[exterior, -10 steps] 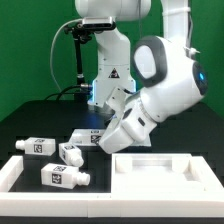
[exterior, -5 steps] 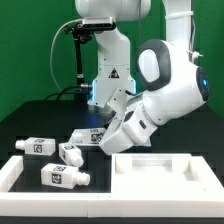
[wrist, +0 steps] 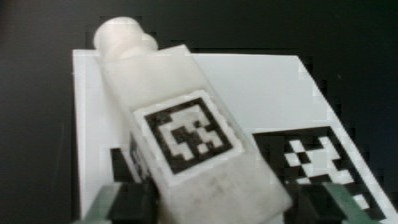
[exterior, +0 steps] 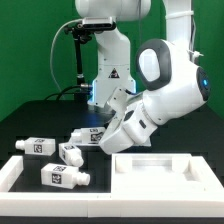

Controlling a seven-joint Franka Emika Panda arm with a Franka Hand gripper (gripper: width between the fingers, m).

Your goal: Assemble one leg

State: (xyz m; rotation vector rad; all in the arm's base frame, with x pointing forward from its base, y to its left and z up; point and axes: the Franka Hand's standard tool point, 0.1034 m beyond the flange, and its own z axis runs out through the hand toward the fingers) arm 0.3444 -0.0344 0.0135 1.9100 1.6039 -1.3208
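In the wrist view, a white leg [wrist: 178,110] with a black marker tag sits between my gripper's [wrist: 222,205] two green fingers [wrist: 121,205]; the jaws are closing on it. Its rounded end points away from the hand, over a flat white panel [wrist: 267,85] that carries a tag of its own. In the exterior view my gripper [exterior: 103,134] is low over that panel [exterior: 84,137] near the table's middle, and the hand hides part of the leg. Three more white tagged legs lie loose at the exterior view's left: one [exterior: 38,146], another [exterior: 70,153] and a third [exterior: 65,177].
A white raised frame [exterior: 160,166] stands at the front right in the exterior view, and a white rail [exterior: 14,172] runs along the front left. The robot base [exterior: 108,75] stands behind. The table is black and the backdrop green.
The arm's elbow has shifted slightly to the exterior view's right since a second ago. The gripper stays low over the panel with the leg in it.
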